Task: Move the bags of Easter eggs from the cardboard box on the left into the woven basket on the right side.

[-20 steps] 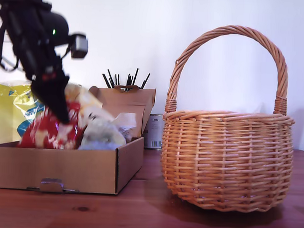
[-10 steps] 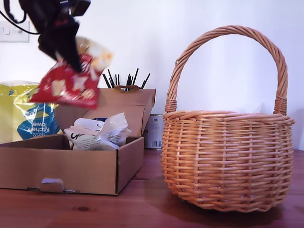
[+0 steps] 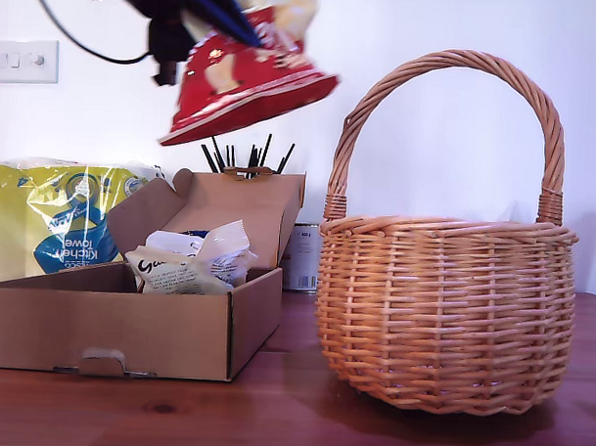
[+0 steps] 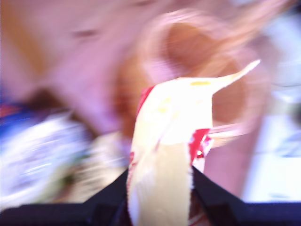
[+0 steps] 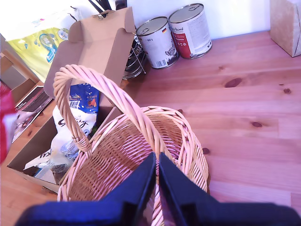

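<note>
- Easter-egg bags are split between two places: a red-orange bag (image 3: 246,79) hangs high in the air above the cardboard box (image 3: 128,325), pinched at its top edge by my first gripper (image 4: 160,207), while a cream bag with dark script (image 3: 184,263) and a dark blue bag (image 5: 83,96) lie inside the box.
- Nearest in the exterior view, the reddish-brown wooden table (image 3: 291,423) carries the box at that view's left and the woven basket (image 3: 447,306) at its right, a strip of bare wood between them.
- My second gripper (image 5: 156,181) hovers over the basket's rim, jaws pressed together with nothing between them.
- Behind the box stand a yellow-and-blue kitchen towel pack (image 3: 53,214), a holder of dark sticks (image 3: 247,155) and two tins (image 5: 171,35), against a white wall with a light switch (image 3: 25,62).
- Compared with half a second ago, the red-orange bag has risen and swung toward the basket, now tilted nearly flat; the bags in the box, the box and the basket have not shifted.
</note>
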You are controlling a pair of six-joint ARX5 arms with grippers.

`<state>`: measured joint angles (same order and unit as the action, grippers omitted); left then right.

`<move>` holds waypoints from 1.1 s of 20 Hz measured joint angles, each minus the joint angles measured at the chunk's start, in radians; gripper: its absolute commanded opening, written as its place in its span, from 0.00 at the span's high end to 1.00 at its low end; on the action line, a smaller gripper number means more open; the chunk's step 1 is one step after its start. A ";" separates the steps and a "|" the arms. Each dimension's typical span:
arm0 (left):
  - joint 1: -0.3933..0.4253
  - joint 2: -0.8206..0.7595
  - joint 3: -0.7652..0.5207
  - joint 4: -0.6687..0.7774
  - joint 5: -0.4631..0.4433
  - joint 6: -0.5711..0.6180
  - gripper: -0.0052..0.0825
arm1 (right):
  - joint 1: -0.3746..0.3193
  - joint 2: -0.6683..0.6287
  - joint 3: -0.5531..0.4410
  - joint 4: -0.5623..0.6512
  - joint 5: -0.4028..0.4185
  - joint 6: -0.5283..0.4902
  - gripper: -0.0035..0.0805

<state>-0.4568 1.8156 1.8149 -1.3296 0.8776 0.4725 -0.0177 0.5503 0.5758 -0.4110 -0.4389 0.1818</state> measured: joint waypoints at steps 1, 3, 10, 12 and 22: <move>-0.037 0.000 0.000 0.002 0.002 0.000 0.76 | 0.000 0.004 0.000 0.000 0.000 0.000 0.97; -0.119 0.000 0.000 0.030 0.004 0.000 0.76 | 0.000 0.004 0.000 0.000 0.000 0.000 0.97; -0.333 0.000 0.000 0.315 -0.153 0.001 0.76 | 0.000 0.004 0.000 0.000 0.000 0.000 0.97; -0.356 0.000 0.000 0.367 -0.259 0.020 0.76 | 0.000 0.004 0.000 0.000 0.000 0.000 0.97; -0.368 0.022 0.000 0.496 -0.422 0.077 0.75 | 0.000 0.003 0.000 0.000 0.000 0.000 0.97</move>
<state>-0.8246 1.8374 1.8153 -0.8333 0.4561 0.5499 -0.0177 0.5537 0.5758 -0.4107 -0.4389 0.1818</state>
